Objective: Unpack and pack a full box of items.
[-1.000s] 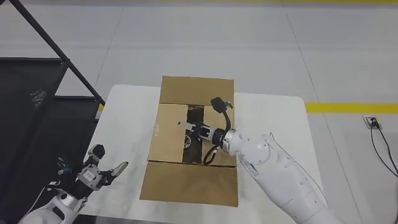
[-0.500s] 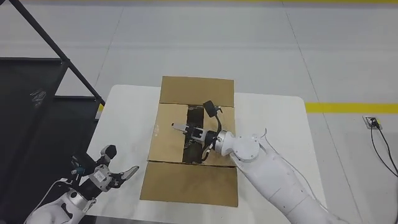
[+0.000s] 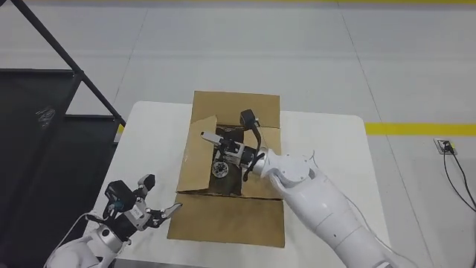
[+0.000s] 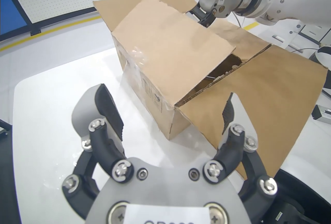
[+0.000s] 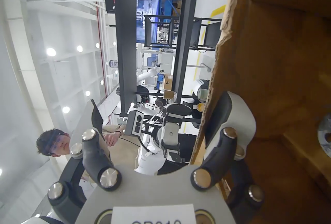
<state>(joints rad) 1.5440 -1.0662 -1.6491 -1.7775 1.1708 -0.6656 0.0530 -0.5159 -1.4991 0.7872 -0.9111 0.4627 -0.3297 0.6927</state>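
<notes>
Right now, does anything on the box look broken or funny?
Yes. One raised flap of the cardboard box has a ragged, torn edge where the open right pincer straddles it. Nothing looks spilled.

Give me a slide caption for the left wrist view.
Open left gripper facing the cardboard box on the table, right gripper at a raised flap.

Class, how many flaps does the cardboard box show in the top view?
4: far flap and near flap folded out flat, left flap tilted up between the right gripper's jaws, right flap partly under that arm.
</notes>
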